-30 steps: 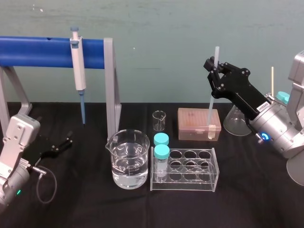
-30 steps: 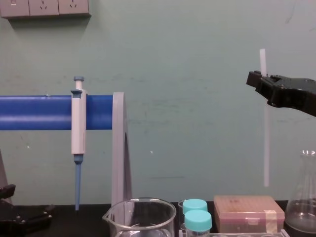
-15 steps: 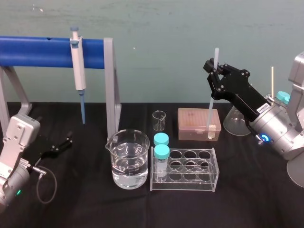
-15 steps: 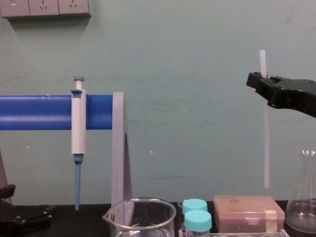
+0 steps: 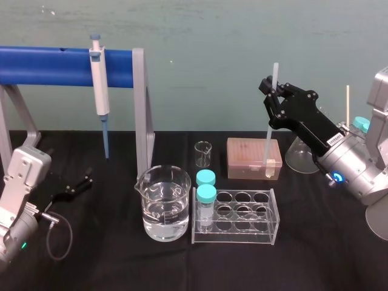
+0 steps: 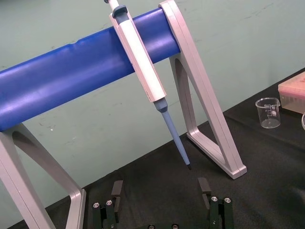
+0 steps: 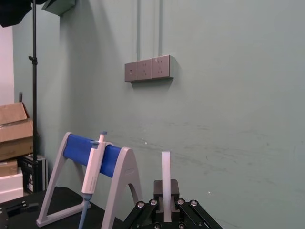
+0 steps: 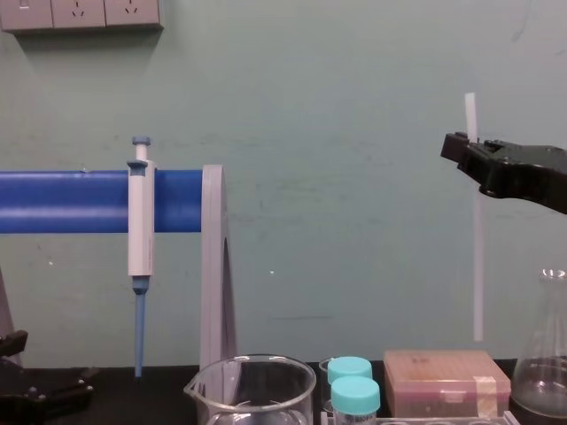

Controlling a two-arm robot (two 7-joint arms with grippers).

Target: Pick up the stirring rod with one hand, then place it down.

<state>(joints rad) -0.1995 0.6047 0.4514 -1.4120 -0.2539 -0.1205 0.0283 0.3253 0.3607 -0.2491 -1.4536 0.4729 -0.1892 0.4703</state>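
Observation:
The stirring rod (image 5: pixel 269 132) is a thin whitish stick held upright in the air at the right, well above the table. My right gripper (image 5: pixel 273 97) is shut on it near its upper end, so a short piece sticks out above the black fingers. In the chest view the rod (image 8: pixel 477 266) hangs from the gripper (image 8: pixel 470 149), and its lower tip stays a little above the pink box (image 8: pixel 446 376). The right wrist view shows the rod (image 7: pixel 166 174) clamped between the fingers. My left gripper (image 5: pixel 74 185) rests open on the table at the left (image 6: pixel 160 188).
A white-and-blue pipette (image 5: pixel 100 82) hangs on the blue-barred stand (image 5: pixel 48 65) at the left. A beaker of water (image 5: pixel 162 203), a small beaker (image 5: pixel 203 153) and a clear tube rack (image 5: pixel 242 217) with two cyan-capped tubes stand mid-table. A conical flask (image 5: pixel 300 154) stands behind my right arm.
My right gripper and the rod have sunk very slightly. The left arm has not moved.

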